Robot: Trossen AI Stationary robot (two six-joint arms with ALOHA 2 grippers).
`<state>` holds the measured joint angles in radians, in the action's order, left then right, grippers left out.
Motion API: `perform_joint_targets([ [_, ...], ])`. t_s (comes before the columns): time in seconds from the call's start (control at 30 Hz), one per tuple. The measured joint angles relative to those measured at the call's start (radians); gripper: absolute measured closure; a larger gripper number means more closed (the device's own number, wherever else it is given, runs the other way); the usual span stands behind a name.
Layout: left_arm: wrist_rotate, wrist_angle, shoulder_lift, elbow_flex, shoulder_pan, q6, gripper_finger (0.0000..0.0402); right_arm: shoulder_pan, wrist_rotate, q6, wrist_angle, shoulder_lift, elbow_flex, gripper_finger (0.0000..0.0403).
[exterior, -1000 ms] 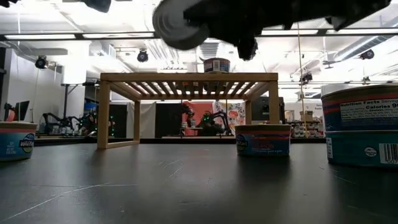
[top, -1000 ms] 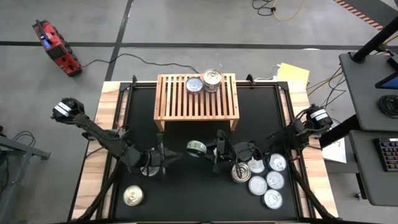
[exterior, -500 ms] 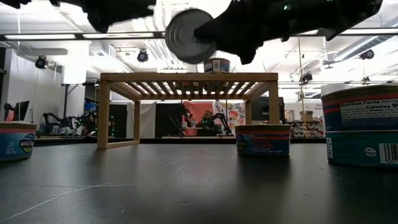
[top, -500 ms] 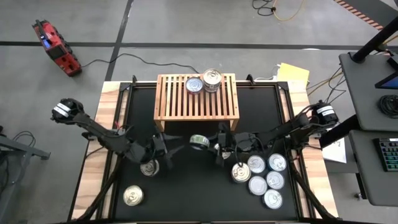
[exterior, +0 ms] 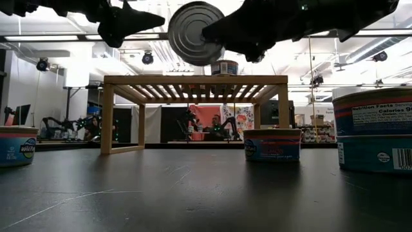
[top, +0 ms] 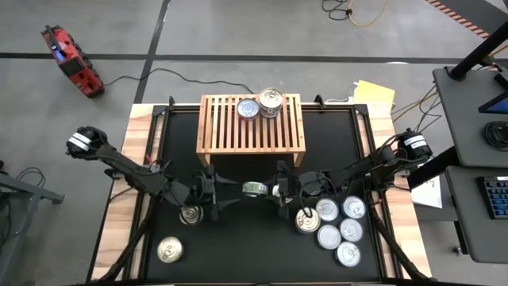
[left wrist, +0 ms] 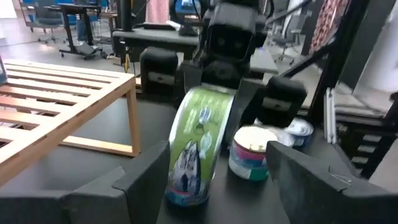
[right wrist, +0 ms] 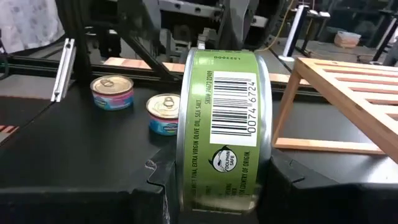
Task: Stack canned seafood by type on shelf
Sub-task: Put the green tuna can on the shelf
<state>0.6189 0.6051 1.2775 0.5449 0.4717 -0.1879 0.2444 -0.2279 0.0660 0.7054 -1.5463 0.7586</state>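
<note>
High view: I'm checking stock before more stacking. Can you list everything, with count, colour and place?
shelf: one, light wood, far middle of the mat
shelf cans: three, silver lids, one beside a stack of two on top
green-labelled can: one, on edge, lifted before the shelf
left cans: two, metal lids, near left
right cans: at least seven, silver lids, clustered near right
mat: one, black
red device: one, floor, far left
yellow paper: one, far right
left hand: open, beside green-labelled can
right hand: gripping green-labelled can
</note>
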Motion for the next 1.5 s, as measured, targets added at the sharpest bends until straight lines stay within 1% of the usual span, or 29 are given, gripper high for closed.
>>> perform_joint_targets([
  [0.2,-0.001,0.07,0.081,0.0,-0.029,0.047,0.0151,0.004,0.007,0.026,0.056,-0.009,0.0,0.0272],
  [0.3,-0.004,0.133,0.114,0.0,-0.052,0.059,0.0151,0.004,0.049,0.032,0.057,-0.012,0.0,0.0272],
  [0.37,-0.01,0.159,0.131,0.0,-0.064,0.065,0.015,0.003,0.056,0.031,0.067,-0.012,0.0,0.0272],
  [0.5,-0.108,0.189,0.149,0.0,-0.08,0.085,0.015,0.004,0.065,0.034,0.071,-0.012,0.0,0.0272],
  [0.53,-0.116,0.205,0.156,0.0,-0.08,0.093,0.015,0.004,0.065,0.039,0.075,-0.012,0.0,0.0272],
  [0.8,-0.104,0.335,0.189,0.0,-0.082,0.204,0.0153,0.004,0.072,0.057,0.083,-0.012,0.0,0.0272],
  [0.9,-0.105,0.338,0.191,0.0,-0.084,0.215,0.0165,0.004,0.072,0.056,0.082,-0.012,0.0,0.0272],
  [1.0,-0.104,0.337,0.192,0.0,-0.084,0.204,0.0187,0.004,0.071,0.057,0.082,-0.012,0.0,0.0272],
  [1.27,-0.104,0.328,0.192,0.0,-0.084,0.215,0.0277,0.003,0.067,0.034,0.081,-0.012,0.0,0.0272],
  [1.43,-0.104,0.316,0.192,0.0,-0.084,0.207,0.0278,0.004,0.067,0.027,0.077,-0.012,0.0,0.0269],
  [1.5,-0.094,0.32,0.192,0.0,-0.084,0.178,0.0278,0.003,0.067,0.02,0.078,-0.012,0.0,0.0252],
])
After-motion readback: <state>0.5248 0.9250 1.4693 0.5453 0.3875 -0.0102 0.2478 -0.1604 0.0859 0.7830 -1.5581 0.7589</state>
